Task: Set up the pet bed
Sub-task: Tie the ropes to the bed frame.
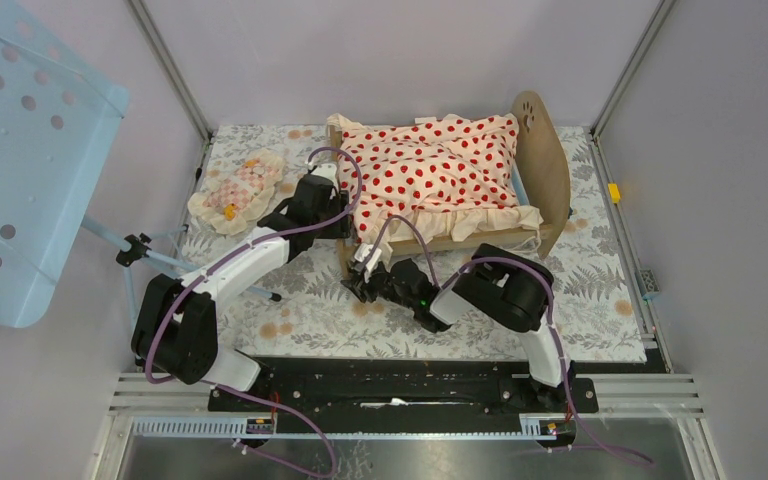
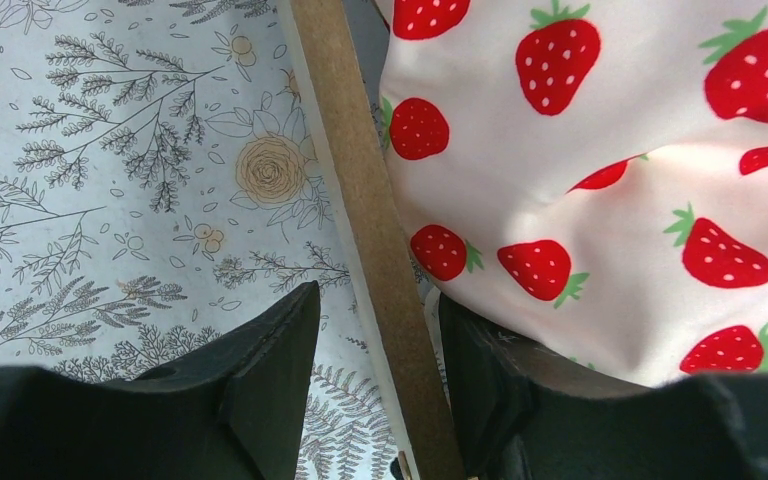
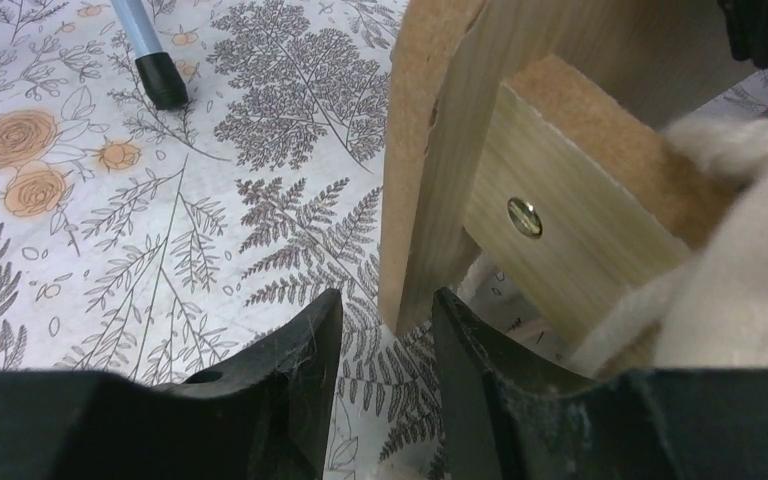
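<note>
Floral-printed mat [image 1: 310, 320] underlies everything. At lower centre, the right gripper [image 3: 387, 300] straddles a bottom corner of the pet bed [image 3: 420, 200], fingers narrowly parted, not clamped. Up-left of it, the left gripper [image 2: 372, 305] loosely brackets its wooden edge. Beyond, the bed fills the upper centre under a strawberry blanket [image 1: 430, 165].

Your pet bed [image 1: 460, 243] stands upright, a light-wood frame. Its rounded headboard [image 1: 543, 160], cut with a paw print, is at the end away from both claws. The low footboard [image 2: 370, 230] passes between the left claw's [image 2: 375, 335] fingers, and its near corner sits between the right claw's [image 3: 385, 320], unpinched.
</note>
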Available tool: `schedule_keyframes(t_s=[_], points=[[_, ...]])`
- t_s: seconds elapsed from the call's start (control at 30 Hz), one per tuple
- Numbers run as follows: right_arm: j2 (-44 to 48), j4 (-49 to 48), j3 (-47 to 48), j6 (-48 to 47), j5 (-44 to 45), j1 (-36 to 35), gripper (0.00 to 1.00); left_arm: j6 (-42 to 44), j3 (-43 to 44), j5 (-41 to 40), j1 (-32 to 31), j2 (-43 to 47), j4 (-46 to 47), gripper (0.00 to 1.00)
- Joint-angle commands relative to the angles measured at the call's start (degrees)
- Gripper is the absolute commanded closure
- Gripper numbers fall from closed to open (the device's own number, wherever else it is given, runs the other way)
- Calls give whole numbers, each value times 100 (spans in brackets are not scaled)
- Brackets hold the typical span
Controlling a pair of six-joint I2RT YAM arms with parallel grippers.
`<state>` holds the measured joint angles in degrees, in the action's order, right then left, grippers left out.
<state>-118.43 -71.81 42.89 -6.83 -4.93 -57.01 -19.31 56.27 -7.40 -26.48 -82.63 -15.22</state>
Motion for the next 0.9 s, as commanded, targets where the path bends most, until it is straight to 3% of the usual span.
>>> schedule_keyframes(t_s=[0.0, 0.1, 0.47, 0.77, 0.87], points=[[-196, -213, 336, -143, 192, -40, 55, 180, 132, -16, 90, -9, 73, 49], [-318, -202, 436, -143, 124, -41, 58, 191, 125, -25, 99, 16, 72, 49], [48, -200, -18, 23, -843, -38, 96, 215, 121, -31, 117, 63, 60, 49], [414, -573, -619, 244, -1001, -38, 100, 226, 121, -43, 126, 63, 37, 49], [425, -533, -647, 175, -594, -42, 82, 226, 121, -49, 126, 63, 37, 49]])
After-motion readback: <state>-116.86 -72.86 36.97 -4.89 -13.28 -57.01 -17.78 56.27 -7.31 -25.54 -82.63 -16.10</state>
